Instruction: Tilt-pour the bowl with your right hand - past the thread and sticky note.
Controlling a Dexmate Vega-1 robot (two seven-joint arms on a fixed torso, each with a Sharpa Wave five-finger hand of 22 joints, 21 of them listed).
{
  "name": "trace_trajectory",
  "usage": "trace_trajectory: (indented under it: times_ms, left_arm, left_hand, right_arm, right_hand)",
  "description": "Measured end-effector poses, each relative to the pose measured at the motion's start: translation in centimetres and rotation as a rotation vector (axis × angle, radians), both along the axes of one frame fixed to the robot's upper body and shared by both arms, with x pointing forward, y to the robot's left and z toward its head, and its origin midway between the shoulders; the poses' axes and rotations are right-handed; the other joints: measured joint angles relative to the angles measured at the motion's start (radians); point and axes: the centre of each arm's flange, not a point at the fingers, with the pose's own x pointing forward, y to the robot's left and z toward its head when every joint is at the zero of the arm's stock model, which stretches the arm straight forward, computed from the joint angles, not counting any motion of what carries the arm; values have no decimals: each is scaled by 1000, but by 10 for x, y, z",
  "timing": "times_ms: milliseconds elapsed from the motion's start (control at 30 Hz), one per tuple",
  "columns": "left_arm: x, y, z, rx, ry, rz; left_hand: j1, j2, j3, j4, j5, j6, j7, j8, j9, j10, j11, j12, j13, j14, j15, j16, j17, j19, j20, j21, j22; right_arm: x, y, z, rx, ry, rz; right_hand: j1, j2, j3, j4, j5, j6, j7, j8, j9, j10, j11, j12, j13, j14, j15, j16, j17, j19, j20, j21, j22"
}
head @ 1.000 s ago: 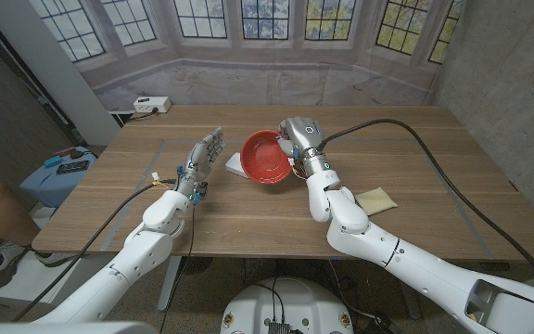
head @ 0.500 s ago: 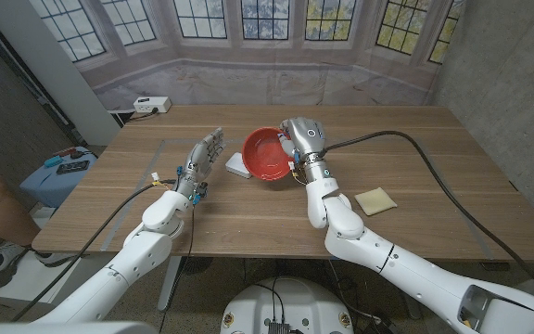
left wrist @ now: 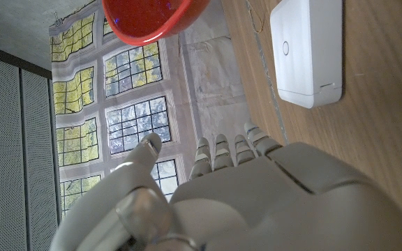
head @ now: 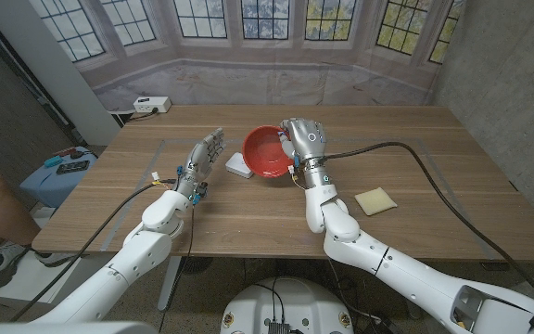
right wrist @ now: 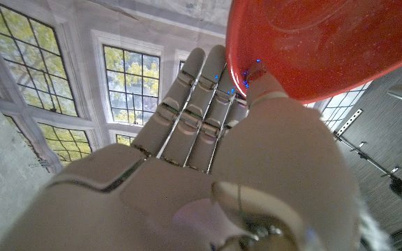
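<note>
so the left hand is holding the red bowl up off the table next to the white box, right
Not quite: the right hand grips the red bowl, not the left. The head view shows it raised off the table beside the white box, while the left hand stands apart, fingers spread, holding nothing.

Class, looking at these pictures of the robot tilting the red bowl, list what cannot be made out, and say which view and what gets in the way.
- Anything inside the bowl in the wrist views: both show mostly its outside.
- The thread: not made out in the head view.
- The white box: in the head view the bowl covers part of it.
- Right hand grip: right wrist view shows the fingers at the rim, the rest hidden behind the bowl.
</note>
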Motion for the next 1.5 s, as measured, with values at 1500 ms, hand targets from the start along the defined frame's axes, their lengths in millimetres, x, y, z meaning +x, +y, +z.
trace_trajectory:
  times_ms: [1500]
  left_arm:
    - [3, 0, 0, -3, 5, -6]
  left_hand:
    - [0, 0, 0, 0, 0, 9, 2, 0, 0, 0, 0, 0, 0, 0, 0, 0, 0, 0, 0, 0, 0]
  right_arm:
    - [21, -2, -17, 84, -213, -46]
  right_hand:
    - [0, 0, -5, 0, 3, 9, 9, 1, -1, 9, 2, 0, 2, 20, -12, -29, 18, -6, 6, 26, -2]
